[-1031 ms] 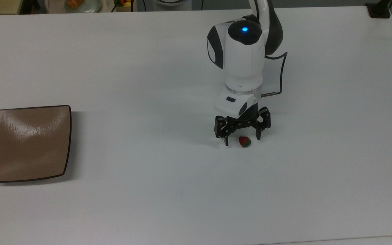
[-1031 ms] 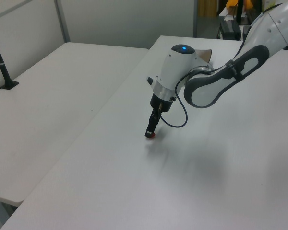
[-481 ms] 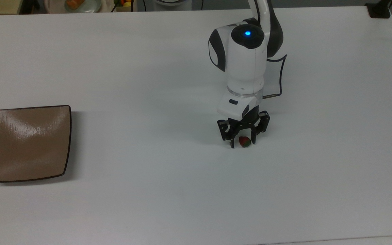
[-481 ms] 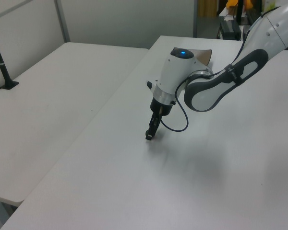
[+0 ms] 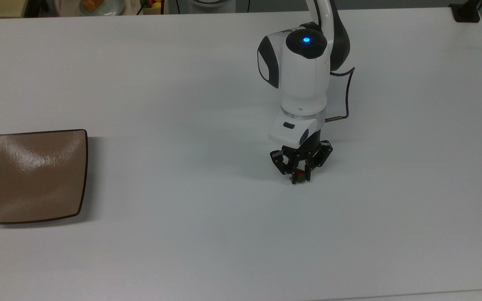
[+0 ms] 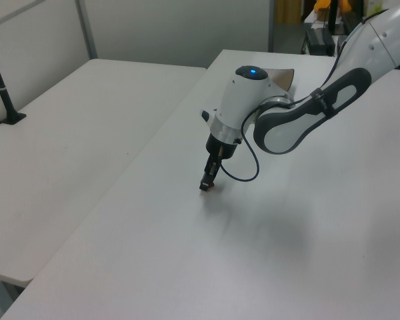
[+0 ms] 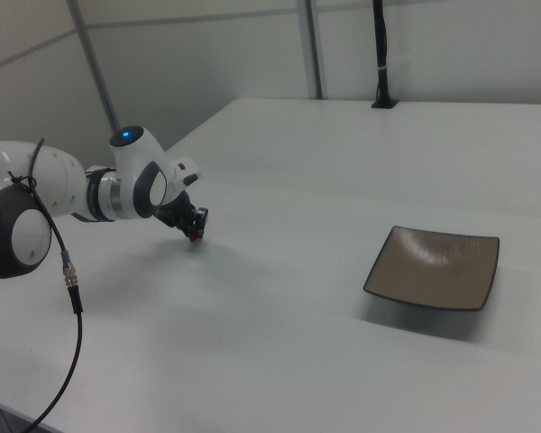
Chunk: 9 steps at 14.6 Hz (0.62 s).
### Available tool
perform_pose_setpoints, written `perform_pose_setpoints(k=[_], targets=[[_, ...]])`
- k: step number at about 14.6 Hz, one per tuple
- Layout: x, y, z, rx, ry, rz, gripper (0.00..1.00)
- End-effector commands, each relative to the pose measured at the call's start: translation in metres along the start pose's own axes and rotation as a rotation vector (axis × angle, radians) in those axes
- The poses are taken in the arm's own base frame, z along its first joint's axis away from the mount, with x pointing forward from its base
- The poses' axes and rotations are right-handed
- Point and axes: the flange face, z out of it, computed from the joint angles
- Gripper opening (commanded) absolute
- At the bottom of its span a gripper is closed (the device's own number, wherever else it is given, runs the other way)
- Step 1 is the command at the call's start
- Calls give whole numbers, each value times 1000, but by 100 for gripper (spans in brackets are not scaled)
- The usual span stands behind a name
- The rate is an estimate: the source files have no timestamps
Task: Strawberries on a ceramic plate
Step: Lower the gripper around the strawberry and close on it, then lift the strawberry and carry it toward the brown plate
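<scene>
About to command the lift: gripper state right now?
Gripper: shut on the strawberry, down at the table.

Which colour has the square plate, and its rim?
The ceramic plate is glossy tan-brown with a thin dark rim; the top view shows it best.
</scene>
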Motion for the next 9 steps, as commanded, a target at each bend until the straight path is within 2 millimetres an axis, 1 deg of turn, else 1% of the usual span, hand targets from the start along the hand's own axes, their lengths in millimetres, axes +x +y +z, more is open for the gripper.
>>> perform_pose_setpoints(k=[1, 3, 5, 7, 9], targets=[[6, 1, -6, -12, 26, -5, 11], [8, 2, -10, -11, 30, -2, 11], [17, 7, -38, -10, 59, 5, 11], [20, 26, -70, -19, 59, 32, 11], [24, 51, -104, -33, 32, 66, 11]])
